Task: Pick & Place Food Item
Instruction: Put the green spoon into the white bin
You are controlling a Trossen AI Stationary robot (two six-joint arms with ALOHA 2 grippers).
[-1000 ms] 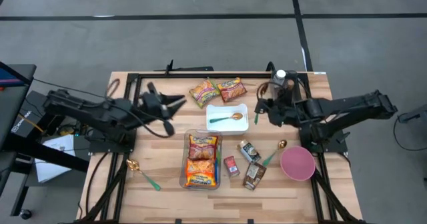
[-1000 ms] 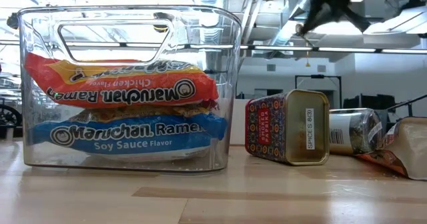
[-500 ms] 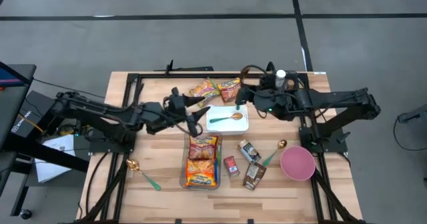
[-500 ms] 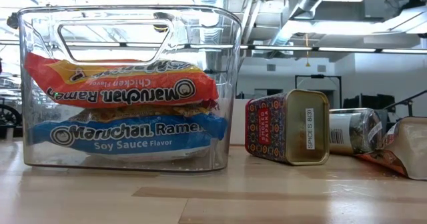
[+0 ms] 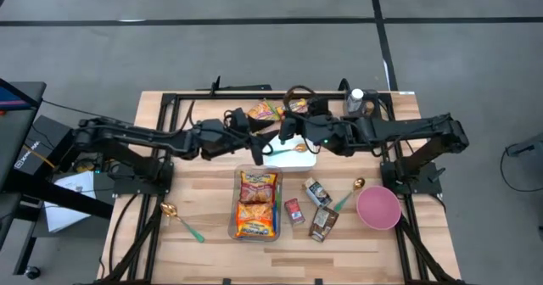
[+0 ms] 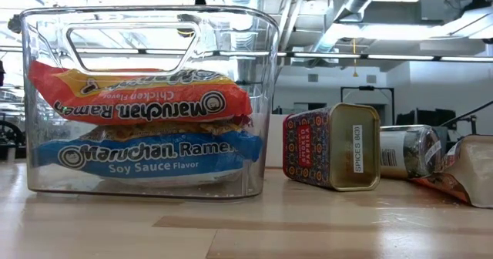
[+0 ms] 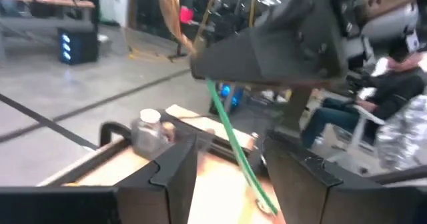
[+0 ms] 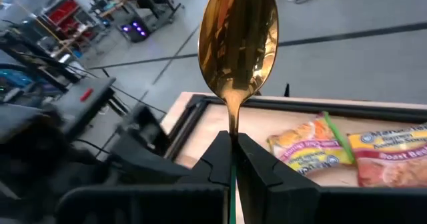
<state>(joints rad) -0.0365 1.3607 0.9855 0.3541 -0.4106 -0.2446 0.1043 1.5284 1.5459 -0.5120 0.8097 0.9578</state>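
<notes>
While both arms reach toward the middle of the table (image 5: 153, 243), the right gripper (image 8: 232, 159) is clenched on the green handle of a spoon (image 8: 239, 47), and the golden bowl of the spoon stands up above its fingers. In the high view this gripper (image 5: 287, 132) is over the white tray (image 5: 299, 159), near the back edge of the table. The left gripper (image 5: 254, 145) is just beside it, at the left end of the tray, with its fingers (image 7: 167, 174) released and apart. Two ramen packets (image 5: 273, 109) lie near the back edge, partly hidden by the arms. At least three other ramen packs (image 6: 142, 97) lie in the clear bin (image 6: 262, 136) at the middle of the table. To the right of the bin lie a spice tin (image 6: 331, 147), a jar (image 6: 408, 151) and a pink bowl (image 5: 377, 207). A second spoon (image 5: 180, 220) lies near the front left corner.
</notes>
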